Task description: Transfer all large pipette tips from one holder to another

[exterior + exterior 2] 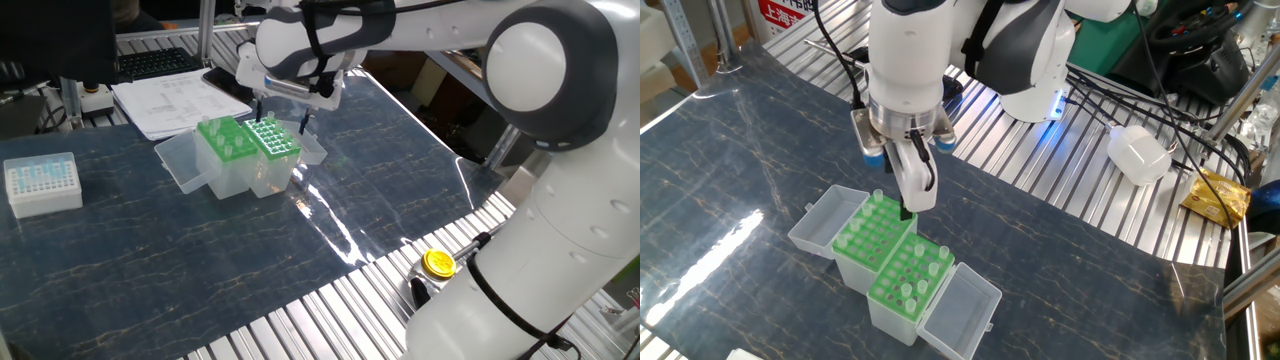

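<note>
Small white box (42, 184), yellow cap (438, 263)

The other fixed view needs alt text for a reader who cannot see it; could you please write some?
A white robot arm holds its pincer just above two green-topped tip holders standing side by side on a dark marbled table, lids open. Several clear pipette tips stand in the nearer holder; four stand along the farther holder's left edge.
</note>
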{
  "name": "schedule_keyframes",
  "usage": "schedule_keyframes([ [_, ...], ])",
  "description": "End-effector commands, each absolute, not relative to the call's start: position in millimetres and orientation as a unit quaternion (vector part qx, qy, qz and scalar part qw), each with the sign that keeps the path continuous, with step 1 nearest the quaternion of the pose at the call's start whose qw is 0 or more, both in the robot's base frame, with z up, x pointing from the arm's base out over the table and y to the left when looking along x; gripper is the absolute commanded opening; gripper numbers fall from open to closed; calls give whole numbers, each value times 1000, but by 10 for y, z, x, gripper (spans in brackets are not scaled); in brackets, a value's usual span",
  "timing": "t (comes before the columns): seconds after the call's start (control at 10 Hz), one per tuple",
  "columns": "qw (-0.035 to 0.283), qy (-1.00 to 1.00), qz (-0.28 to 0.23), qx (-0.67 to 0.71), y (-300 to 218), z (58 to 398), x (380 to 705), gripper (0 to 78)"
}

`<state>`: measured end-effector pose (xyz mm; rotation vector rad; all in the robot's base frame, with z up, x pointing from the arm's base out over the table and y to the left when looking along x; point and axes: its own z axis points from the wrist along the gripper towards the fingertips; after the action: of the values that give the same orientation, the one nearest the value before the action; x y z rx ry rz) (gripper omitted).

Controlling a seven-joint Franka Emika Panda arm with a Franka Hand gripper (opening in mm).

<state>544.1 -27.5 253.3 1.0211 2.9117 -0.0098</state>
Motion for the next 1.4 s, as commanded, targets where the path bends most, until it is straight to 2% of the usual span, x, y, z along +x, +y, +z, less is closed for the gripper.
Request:
schedule_keyframes([
  [0.1, 28, 943, -2, 332, -290, 2530, 5455, 774],
  [0.4, 21, 940, -3, 339, -290, 2530, 5455, 774],
  [0.6, 5, 936, -6, 351, -286, 2531, 5456, 774],
  [1.4, 10, 926, -14, 378, -286, 2531, 5456, 774],
])
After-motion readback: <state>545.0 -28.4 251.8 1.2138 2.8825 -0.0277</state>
